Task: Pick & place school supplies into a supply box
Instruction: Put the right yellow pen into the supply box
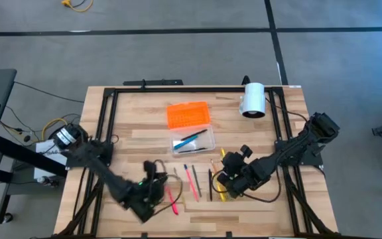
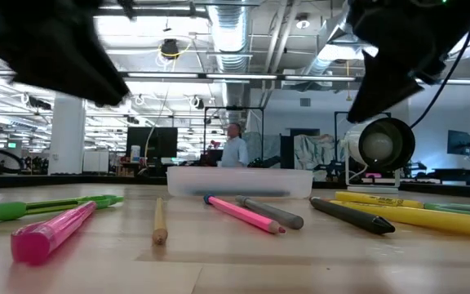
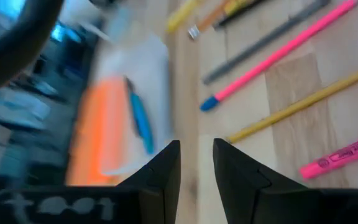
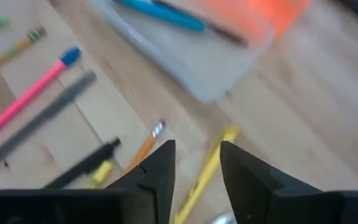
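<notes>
I see loose pens [image 1: 192, 180] lying on the bench [image 1: 138, 126] between both hands, left hand [image 1: 152, 189] and right hand [image 1: 229, 180] (each slightly parted, empty), hovering low.

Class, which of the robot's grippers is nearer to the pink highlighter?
Left. The left gripper hovers right beside the pink highlighter, while the right gripper sits farther off, beyond the other pens.

High view looks straight down on the whole table [image 1: 257, 133], low view sits at table-top height looking across into the room, each wrist view looks close past its own two fingers, all four share the clear box [image 1: 193, 141] ahead of both finger pairs.
</notes>
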